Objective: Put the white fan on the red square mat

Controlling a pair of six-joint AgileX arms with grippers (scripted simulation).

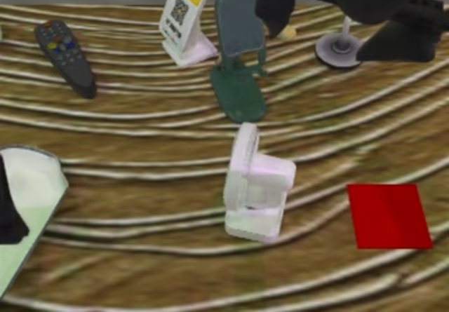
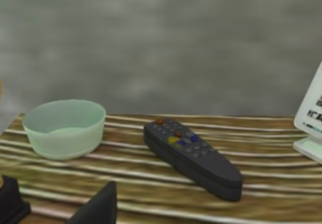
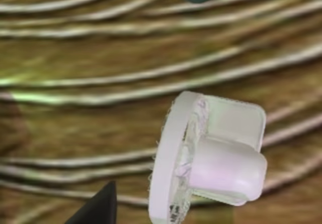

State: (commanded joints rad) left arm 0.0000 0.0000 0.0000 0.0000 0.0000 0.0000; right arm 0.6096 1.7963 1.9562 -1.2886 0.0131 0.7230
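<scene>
The small blocky white plastic fan (image 1: 257, 186) stands mid-tabletop, well left of the flat red square mat (image 1: 389, 215). The right pincer (image 1: 275, 14) hovers far above; its opening apparently cannot be told.

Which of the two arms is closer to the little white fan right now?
Hard to call; perhaps the right. The right gripper hangs high above the white fan. The left gripper is parked at the left edge, level with the fan.
</scene>
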